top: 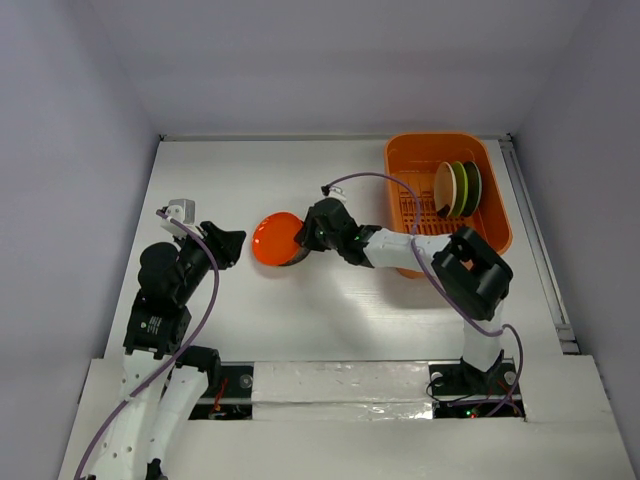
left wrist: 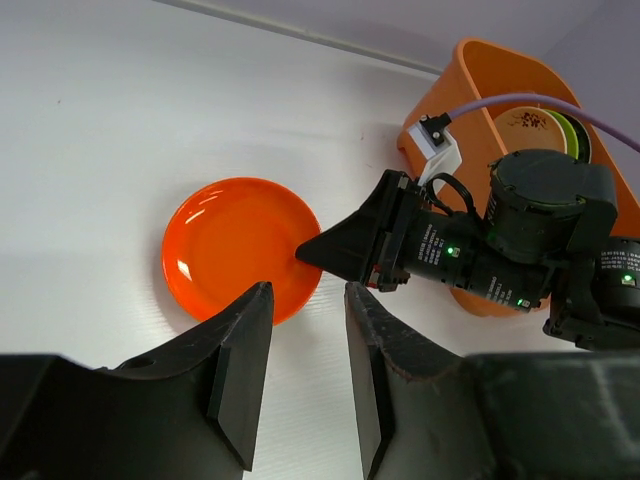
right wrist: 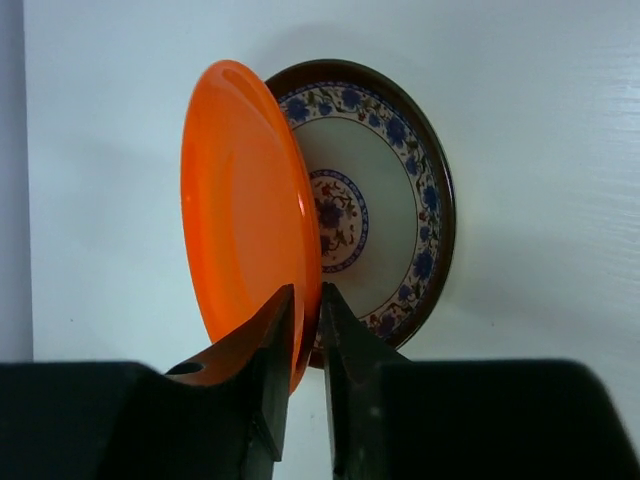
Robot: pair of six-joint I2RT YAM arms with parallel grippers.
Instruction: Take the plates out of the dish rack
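- The dish rack (top: 400, 160) stood at the far right corner of the table (top: 250, 170).
- Inside it, some plates (top: 458, 188) stood on edge, packed close together toward the right wall of the rack. A cream face looked to the left, and yellow and green rims showed behind it.
- An orange plate (top: 275, 238) was out of the rack, near the middle of the table and a little toward the left edge.
- In the right wrist view this orange plate (right wrist: 240, 220) was tilted over a patterned plate (right wrist: 380, 200) that lay flat on the table. The patterned one had a dark rim and blue flowers on cream.
- The right gripper (right wrist: 305, 295) reached from the rack side, with one finger on each side of the rim of the orange plate. The jaws were only narrowly apart. I cannot tell if they pressed the rim or were loose around it.
- The left gripper (left wrist: 305, 295) hung above the table, just beside the orange plate (left wrist: 240, 245), on the side toward the left edge. Its jaws stood partly apart and nothing was between them.
- The tips of the two grippers were near each other, with the orange plate between them in the top view.
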